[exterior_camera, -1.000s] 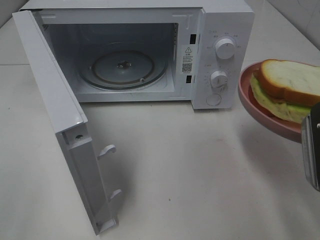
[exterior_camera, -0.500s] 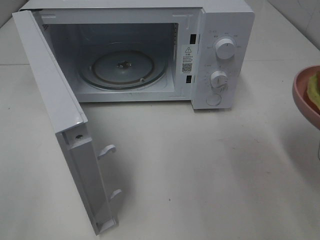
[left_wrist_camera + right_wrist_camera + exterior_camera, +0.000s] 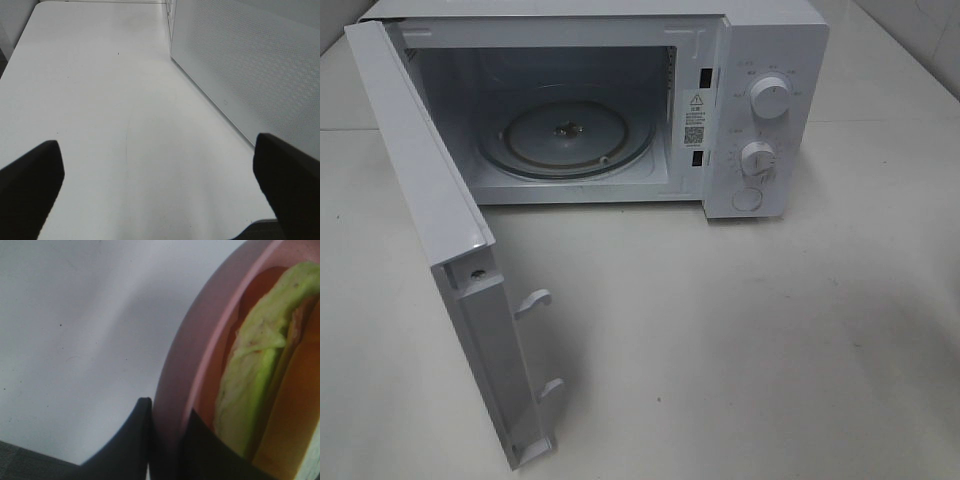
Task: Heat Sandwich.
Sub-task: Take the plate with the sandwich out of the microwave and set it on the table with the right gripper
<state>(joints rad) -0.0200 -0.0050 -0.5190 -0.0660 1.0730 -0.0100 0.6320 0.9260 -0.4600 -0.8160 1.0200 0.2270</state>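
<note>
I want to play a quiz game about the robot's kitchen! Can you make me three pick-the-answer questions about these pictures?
1. Where is the glass turntable?
A. inside the white microwave oven
B. on the white table
C. on the door

2. How many round white knobs does the oven have?
A. one
B. two
C. four

3. How is the white oven door?
A. shut
B. swung open
C. missing

Answers: 1 A, the turntable lies on the oven's floor. 2 B, one knob sits above the other on the panel. 3 B, the door stands out to the side, showing the inside.
</note>
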